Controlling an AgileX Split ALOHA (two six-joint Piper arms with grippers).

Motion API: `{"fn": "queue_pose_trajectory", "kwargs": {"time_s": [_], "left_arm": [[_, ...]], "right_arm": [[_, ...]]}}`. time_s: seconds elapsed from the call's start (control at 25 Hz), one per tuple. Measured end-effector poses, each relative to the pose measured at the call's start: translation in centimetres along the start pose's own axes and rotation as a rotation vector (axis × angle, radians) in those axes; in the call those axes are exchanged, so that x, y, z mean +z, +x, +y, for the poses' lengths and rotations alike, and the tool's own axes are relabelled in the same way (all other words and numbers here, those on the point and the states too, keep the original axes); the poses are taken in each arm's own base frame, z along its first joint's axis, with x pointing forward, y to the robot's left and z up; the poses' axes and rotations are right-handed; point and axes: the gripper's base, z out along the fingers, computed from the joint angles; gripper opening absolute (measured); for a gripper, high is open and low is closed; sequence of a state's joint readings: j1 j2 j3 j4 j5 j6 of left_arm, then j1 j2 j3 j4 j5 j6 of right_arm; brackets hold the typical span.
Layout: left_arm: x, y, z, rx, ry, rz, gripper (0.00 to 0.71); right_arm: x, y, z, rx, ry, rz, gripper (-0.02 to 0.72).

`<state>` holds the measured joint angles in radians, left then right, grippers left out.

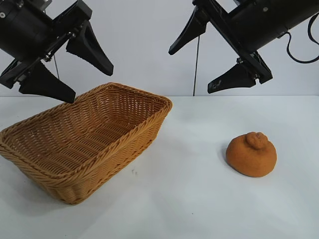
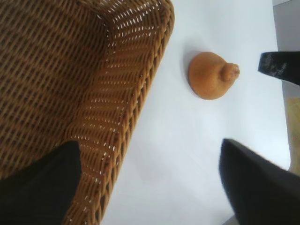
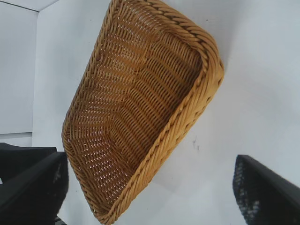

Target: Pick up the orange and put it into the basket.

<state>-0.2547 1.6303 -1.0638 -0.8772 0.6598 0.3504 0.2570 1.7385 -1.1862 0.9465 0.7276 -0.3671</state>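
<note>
The orange (image 1: 251,154), a dull, bumpy, knob-topped fruit, sits well right of the tan wicker basket (image 1: 124,149). We'd grip its firm flanks; both the left gripper (image 1: 70,69) and right gripper (image 1: 197,67) hover wide-fingered above.

Both my arms hang raised, high in the exterior view. My left end effector (image 1: 70,67) sits at upper left, tilted, its two black fingers (image 1: 92,47) spread wide and pointing down to the right, holding nothing. My right end effector (image 1: 202,64) sits at upper right, fingers (image 1: 232,78) likewise spread wide, angled down to the left, empty.
</note>
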Motion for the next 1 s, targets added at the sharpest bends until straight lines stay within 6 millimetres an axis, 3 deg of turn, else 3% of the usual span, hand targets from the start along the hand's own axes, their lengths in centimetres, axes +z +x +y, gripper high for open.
{"fn": "queue_pose_trajectory", "kwargs": {"time_s": [1.0], "left_arm": [[-0.08, -0.24, 0.13, -0.028, -0.007, -0.023, 0.577]], "right_arm": [[0.0, 0.0, -0.01, -0.001, 0.001, 0.0, 0.652]]}}
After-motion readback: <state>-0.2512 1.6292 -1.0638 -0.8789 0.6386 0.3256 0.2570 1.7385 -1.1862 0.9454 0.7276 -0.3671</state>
